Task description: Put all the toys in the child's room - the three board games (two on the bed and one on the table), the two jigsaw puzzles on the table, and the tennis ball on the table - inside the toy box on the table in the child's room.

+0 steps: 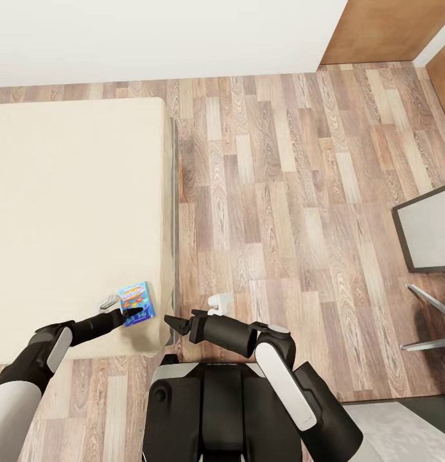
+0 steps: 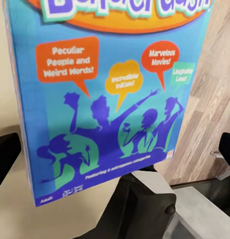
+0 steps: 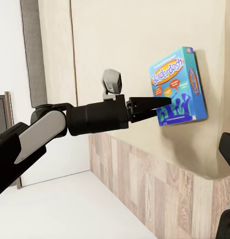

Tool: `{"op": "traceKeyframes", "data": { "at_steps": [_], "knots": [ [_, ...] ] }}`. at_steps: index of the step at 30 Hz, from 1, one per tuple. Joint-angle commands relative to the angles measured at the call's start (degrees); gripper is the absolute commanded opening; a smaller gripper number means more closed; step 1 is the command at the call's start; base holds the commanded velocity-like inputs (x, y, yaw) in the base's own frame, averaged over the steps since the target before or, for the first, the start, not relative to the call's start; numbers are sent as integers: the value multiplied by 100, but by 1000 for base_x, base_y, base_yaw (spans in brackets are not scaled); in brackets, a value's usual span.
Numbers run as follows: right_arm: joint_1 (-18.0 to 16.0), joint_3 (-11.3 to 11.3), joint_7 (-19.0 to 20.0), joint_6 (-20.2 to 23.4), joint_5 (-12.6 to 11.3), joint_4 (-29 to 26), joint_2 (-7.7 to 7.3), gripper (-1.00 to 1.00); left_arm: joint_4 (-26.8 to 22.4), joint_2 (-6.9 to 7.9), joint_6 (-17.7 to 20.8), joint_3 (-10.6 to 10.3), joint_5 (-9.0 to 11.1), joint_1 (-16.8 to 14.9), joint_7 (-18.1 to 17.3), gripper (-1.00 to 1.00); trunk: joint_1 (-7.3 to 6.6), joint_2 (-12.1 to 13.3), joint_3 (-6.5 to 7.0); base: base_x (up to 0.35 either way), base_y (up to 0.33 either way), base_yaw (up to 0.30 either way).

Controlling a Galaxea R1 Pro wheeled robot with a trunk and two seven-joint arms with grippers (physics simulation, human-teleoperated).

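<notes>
One board game, a blue Balderdash box [image 1: 136, 301], lies flat on the bed [image 1: 74, 212] near the cream mattress's front right corner. My left gripper [image 1: 135, 314] is over the box's near end, open. In the left wrist view the box [image 2: 110, 94] is seen very close, with a dark fingertip [image 2: 5, 154] at each side edge. The right wrist view shows my left gripper [image 3: 162, 103] reaching onto the box [image 3: 177, 84]. My right gripper [image 1: 171, 323] hangs open beside the bed's grey edge, over the floor, holding nothing.
Wood-plank floor [image 1: 280, 212] spreads to the right of the bed. A grey-topped table corner [image 1: 431, 231] and metal legs [image 1: 427, 321] stand at the far right. A white wall runs along the back, with a wooden door [image 1: 383, 32] at the back right.
</notes>
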Motion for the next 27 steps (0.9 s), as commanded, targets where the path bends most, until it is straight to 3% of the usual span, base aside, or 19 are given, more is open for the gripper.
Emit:
{"op": "traceKeyframes", "data": {
  "at_steps": [1,27],
  "knots": [
    [-2,-7,16,26,6,-2,2,100,0,-4,38,9,21,-2,-18,100,3,-9,-5,0,0,0],
    [-2,-7,16,26,6,-2,-7,100,1,-27,8,8,41,6,-41,100,3,-9,-5,0,0,0]
  ]
}}
